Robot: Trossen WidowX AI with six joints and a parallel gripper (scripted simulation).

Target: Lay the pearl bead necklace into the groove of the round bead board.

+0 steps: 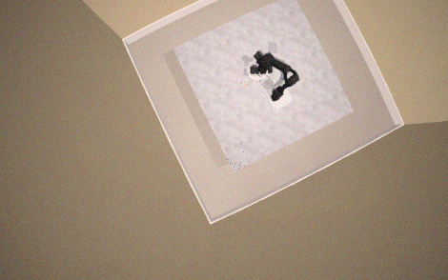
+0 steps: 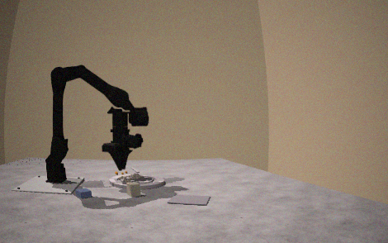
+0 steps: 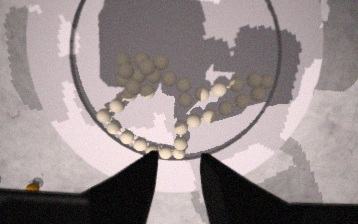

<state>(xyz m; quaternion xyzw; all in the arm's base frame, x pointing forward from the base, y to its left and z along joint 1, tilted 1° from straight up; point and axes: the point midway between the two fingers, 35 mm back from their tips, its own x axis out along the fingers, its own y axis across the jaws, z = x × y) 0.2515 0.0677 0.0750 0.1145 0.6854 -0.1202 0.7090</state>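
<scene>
Necklace heaped on board, groove mostly unfilled

Pearl bead necklace [image 3: 165, 100] bunched inside round bead board [image 3: 75, 150], only a short run following the groove [image 3: 272, 75]. Gripper [image 3: 177, 162] raised above near rim, jaws narrowed, apparently gripping nothing. Spreading left; cream block [image 2: 133, 189] close by rim.

1. A black robot arm [image 2: 62, 107] ends in a black gripper [image 3: 177, 167].
2. Beneath the gripper, cream pearl beads [image 3: 150, 75] lie on a pale grey-white round board [image 2: 138, 182] with a dark ring line.
3. Just beside the board sit a cream cube [image 2: 133, 189], a blue block [image 2: 82, 192] and a flat grey tile [image 2: 189, 200].
4. The table top [image 2: 268, 207] is mottled grey.
5. The walls [image 2: 198, 74] are tan.
</scene>
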